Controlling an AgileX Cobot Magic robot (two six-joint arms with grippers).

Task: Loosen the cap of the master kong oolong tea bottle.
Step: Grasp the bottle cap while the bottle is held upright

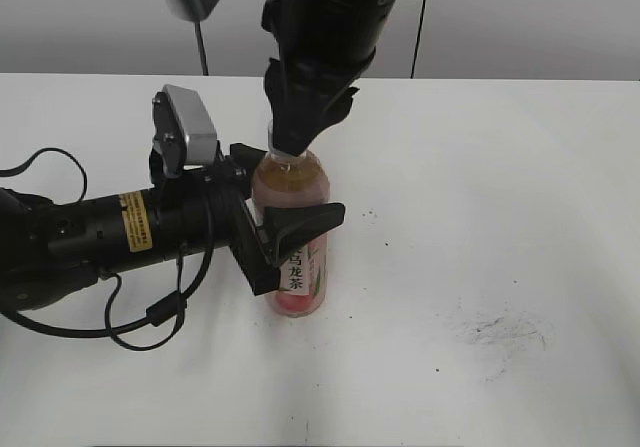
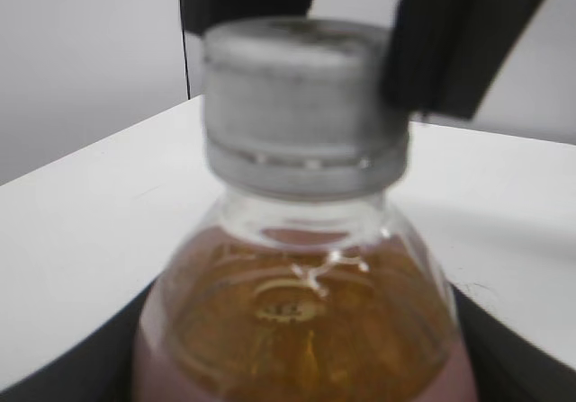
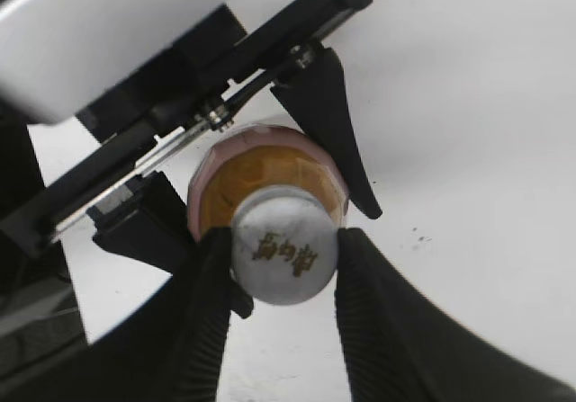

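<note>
Clamping done both ends: left gripper (image 1: 290, 229) closed around master kong oolong tea bottle (image 1: 296, 237) body, upright on bench (image 1: 500, 167); right gripper (image 3: 284, 267) pinching cap (image 3: 284, 248) from above. Judgement: twist right wrist about neck axis, keep left squeeze firm, avoid slipping or tilting bottle.

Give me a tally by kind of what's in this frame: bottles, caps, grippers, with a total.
Bottles: 1, the tea bottle, upright on the table, held by the left gripper.
Caps: 1, the white cap, on the bottle neck, held by the right gripper.
Grippers: 2.
Total: 4.
</note>
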